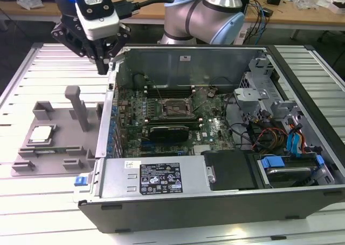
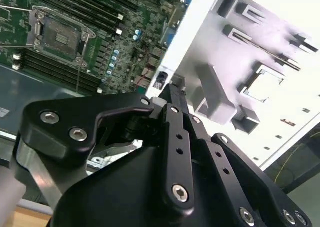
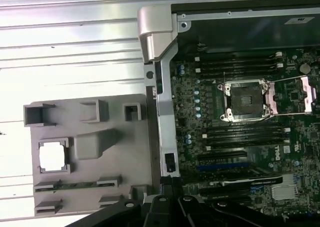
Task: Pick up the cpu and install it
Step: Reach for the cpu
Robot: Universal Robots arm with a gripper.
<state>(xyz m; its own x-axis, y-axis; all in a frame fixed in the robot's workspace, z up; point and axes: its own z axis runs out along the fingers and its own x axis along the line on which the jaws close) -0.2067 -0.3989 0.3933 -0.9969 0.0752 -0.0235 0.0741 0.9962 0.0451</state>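
while the cpu (image 1: 42, 134) lies flat in its square nest on the grey fixture (image 1: 59, 148), outside the computer case (image 1: 161, 202) and open to a reach from above, the gripper (image 1: 103, 67) hangs over the case wall beside that fixture, jaws drawn together on nothing. the first wrist view looks straight down on the bare socket (image 3: 246, 101), which the exterior view shows only aslant.
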